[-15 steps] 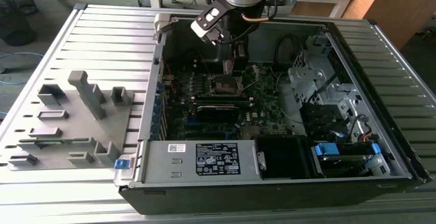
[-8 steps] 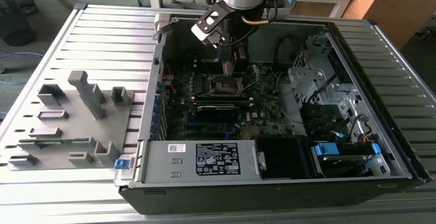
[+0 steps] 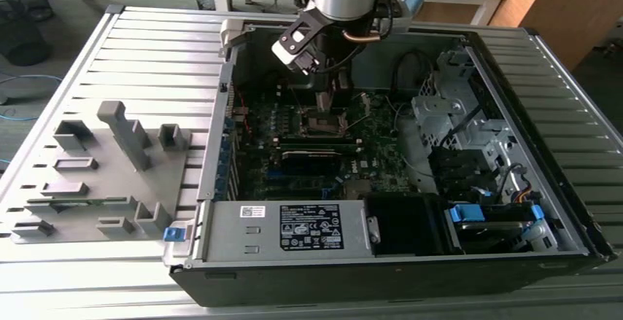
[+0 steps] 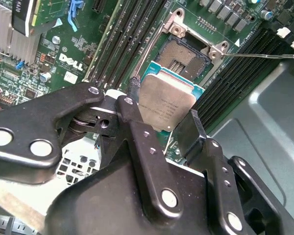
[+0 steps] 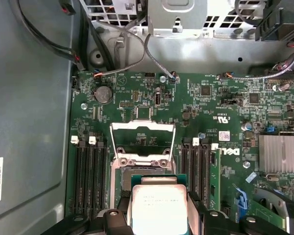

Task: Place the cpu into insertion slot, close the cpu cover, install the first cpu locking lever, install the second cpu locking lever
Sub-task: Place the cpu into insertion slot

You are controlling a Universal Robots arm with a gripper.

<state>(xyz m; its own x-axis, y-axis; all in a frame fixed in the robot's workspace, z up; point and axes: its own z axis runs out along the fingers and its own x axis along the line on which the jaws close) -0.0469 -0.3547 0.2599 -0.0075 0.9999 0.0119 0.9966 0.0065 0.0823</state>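
One cpu (image 4: 166,105) over motherboard (image 5: 206,107), slatted table (image 3: 146,50) beneath

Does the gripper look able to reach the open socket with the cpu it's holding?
Probably yes. The gripper is shut on the cpu close above the socket, the cpu cover stands flipped up, and nothing seems to lie between them.

The cpu (image 4: 166,105) has a dull grey metal top; the cpu cover (image 5: 143,126) is shiny metal; the jaws look smooth and black.
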